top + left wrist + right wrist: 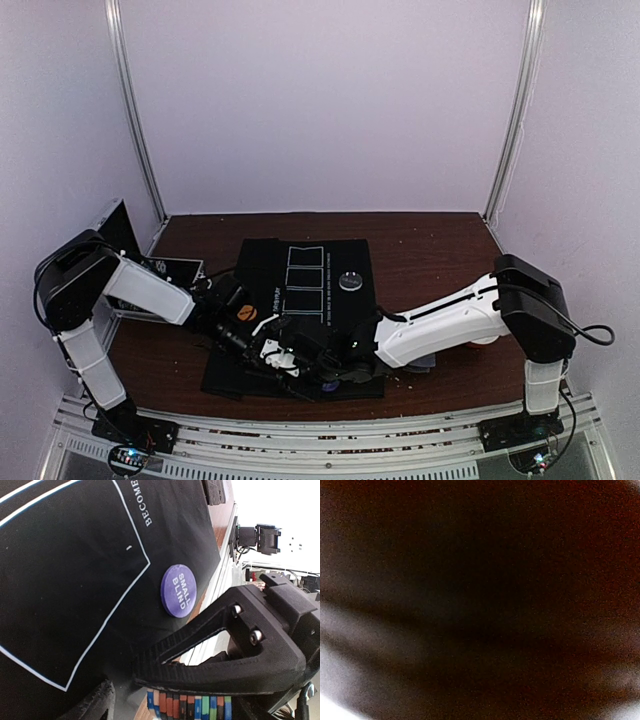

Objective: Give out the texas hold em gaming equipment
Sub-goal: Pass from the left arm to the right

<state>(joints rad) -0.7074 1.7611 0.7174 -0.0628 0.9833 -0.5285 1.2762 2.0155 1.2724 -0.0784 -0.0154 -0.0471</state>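
A black felt mat [330,250] with white-outlined card boxes lies mid-table; it also shows in the left wrist view [60,570]. A black-silver disc [350,281] sits to the right of the boxes. A purple disc marked SMALL BLIND [178,590] lies near the mat's front edge. My left gripper [117,685] hovers low over that edge, one finger [200,655] right against a row of edge-on chips [190,704] in blue, orange, black and green. Both grippers meet at the mat's front: left [285,362], right [335,372]. The right wrist view is dark and blurred. No playing cards show.
A dark open case [120,230] and a white-printed sheet [178,268] sit at the far left. A white object [485,338] lies partly under the right arm. Metal posts [135,120] frame the back wall. The rail [330,440] runs along the near edge.
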